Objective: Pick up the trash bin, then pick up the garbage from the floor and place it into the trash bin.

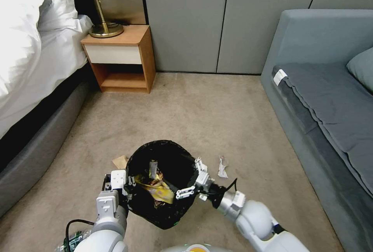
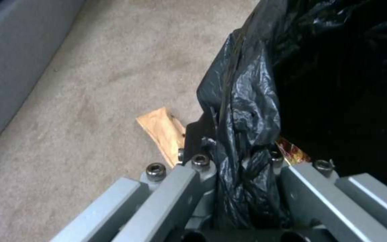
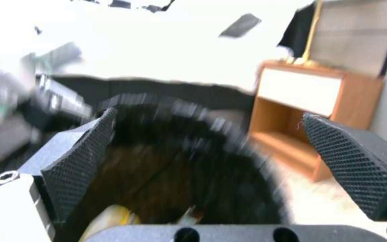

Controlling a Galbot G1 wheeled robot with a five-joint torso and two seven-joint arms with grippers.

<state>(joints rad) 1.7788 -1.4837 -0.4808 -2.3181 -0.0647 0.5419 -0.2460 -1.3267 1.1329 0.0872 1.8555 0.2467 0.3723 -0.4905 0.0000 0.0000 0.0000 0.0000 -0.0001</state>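
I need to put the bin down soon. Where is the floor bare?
Carpet between nightstand and sofa is bare. Crowded by the bin: cardboard scrap on its left, wrapper on its right.

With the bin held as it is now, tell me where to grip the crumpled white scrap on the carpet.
Grip the crumpled white scrap across its narrow, raised middle, coming straight down from above: it lies low on the beige carpet, offering no side edge. The open right gripper, over the black-lined trash bin, is nearest.
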